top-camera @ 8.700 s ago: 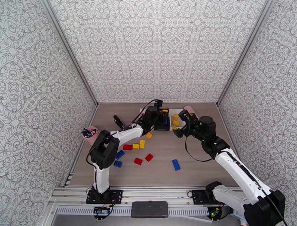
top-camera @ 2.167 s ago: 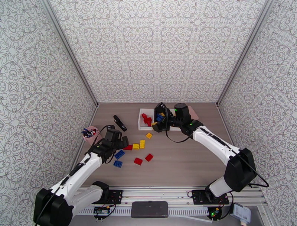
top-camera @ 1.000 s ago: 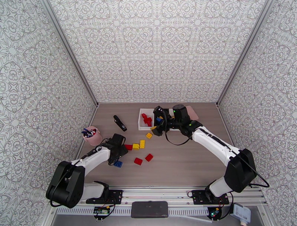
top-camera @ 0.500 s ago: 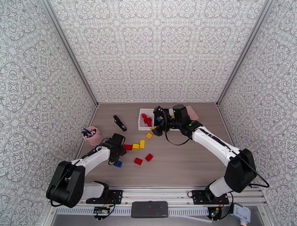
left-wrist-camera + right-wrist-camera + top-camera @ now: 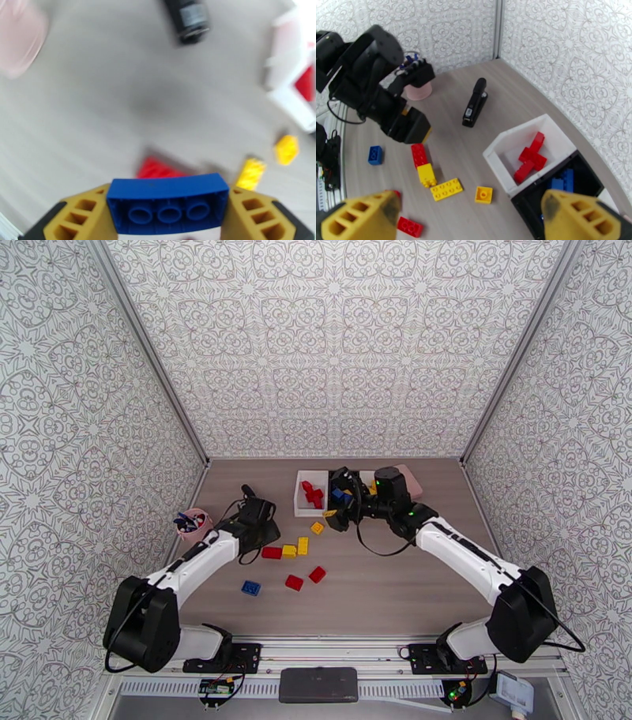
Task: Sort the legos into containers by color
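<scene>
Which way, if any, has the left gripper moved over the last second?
Yes. The left gripper went toward the back wall, away from the lone blue brick, nearer the black bar.

Loose legos (image 5: 302,545) lie on the table (image 5: 379,595) before the containers (image 5: 298,496), cup (image 5: 192,526) at left.

A blue lego (image 5: 168,201) is clamped in the left gripper (image 5: 170,211), underside shown. Loose legos (image 5: 294,582) in three colours are scattered. Red ones (image 5: 531,158) are kept in a white tray (image 5: 501,146), blue ones (image 5: 557,182) in a black tray (image 5: 586,173).
</scene>
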`<action>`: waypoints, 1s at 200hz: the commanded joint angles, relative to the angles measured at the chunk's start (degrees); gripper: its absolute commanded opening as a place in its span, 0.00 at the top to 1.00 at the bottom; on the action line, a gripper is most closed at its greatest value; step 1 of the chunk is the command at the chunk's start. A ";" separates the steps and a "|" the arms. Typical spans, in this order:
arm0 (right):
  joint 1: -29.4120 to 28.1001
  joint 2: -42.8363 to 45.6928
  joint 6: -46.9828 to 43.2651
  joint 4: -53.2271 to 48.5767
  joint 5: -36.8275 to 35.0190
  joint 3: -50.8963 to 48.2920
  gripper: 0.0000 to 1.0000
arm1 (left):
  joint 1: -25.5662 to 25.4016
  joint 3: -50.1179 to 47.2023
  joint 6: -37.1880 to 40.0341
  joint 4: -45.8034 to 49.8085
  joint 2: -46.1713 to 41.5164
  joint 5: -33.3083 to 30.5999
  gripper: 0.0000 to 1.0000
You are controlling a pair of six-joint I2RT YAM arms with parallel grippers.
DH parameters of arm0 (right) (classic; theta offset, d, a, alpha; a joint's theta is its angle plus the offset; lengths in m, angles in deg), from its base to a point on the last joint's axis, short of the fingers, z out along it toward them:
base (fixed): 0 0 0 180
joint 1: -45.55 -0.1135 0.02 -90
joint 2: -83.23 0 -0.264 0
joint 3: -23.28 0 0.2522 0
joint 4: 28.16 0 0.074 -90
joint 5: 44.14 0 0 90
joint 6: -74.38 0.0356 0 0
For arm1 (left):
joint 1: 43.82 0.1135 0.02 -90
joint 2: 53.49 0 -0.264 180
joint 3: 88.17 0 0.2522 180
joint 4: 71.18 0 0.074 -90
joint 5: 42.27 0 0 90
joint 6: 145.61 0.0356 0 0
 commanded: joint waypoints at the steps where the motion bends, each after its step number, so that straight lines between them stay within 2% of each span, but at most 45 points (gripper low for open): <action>1: -0.17 2.98 0.12 -0.74 -2.62 -1.68 0.01 | -1.79 5.98 4.43 -3.90 4.24 0.63 0.46; 49: 0.75 6.77 0.86 -0.62 -9.07 -5.87 0.00 | -6.69 19.39 6.89 -8.22 14.81 4.07 0.47; 98: 2.21 9.28 1.09 -2.19 -12.17 -7.57 0.00 | -10.52 33.25 8.71 -9.09 26.17 6.32 0.47; 200: 3.29 12.91 1.62 -3.42 -15.15 -10.46 0.01 | -11.42 56.19 7.67 -6.61 45.94 12.46 0.47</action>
